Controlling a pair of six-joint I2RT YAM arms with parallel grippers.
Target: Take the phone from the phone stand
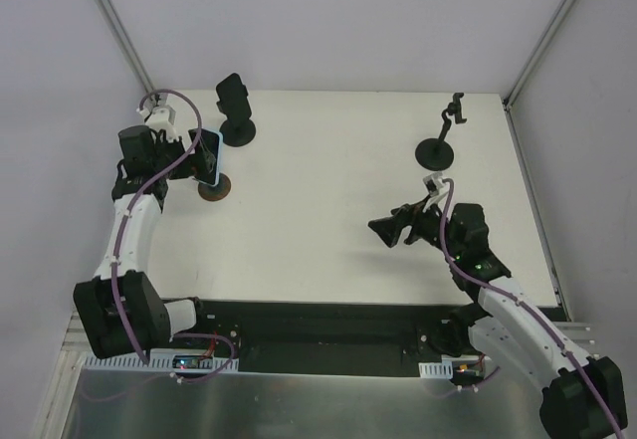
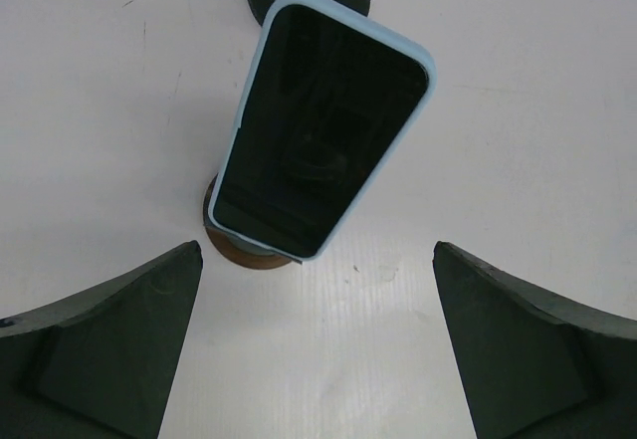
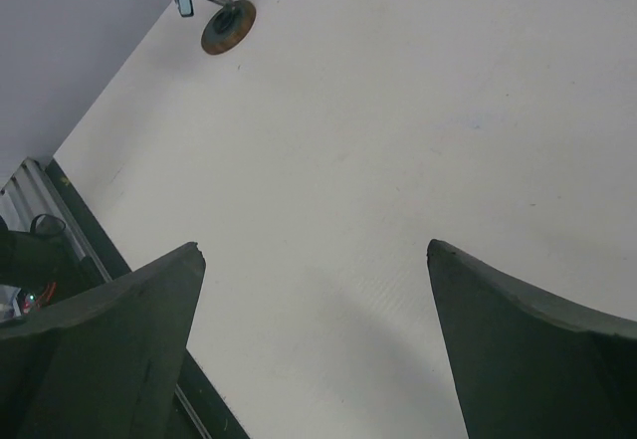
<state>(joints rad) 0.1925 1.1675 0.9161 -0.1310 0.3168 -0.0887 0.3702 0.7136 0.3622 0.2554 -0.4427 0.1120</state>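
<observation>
From above, the white table carries three stands. At its left side a phone in a light blue case sits tilted on a small phone stand with a round brown base. The left pincer is just beside the phone, on the side toward the table's left edge; from this view I cannot tell if it touches the phone. Behind the phone, near the far edge, is a chunky black stand on a round black base, and far to the right is a thin black stand with a small clamp on top. The right pincer hangs over the right part of the table, well apart from the phone, with its jaws spread. In the left wrist view the two dark fingers are wide apart and hold nothing. The phone is ahead of them and between them, its dark screen facing the camera. Its lower edge is held above the brown base, and the base of the chunky stand shows just behind its top edge. In the right wrist view the fingers of the right pincer are also far apart, with only bare table between them. The phone appears edge-on, small, in the top left corner, above its brown base.
</observation>
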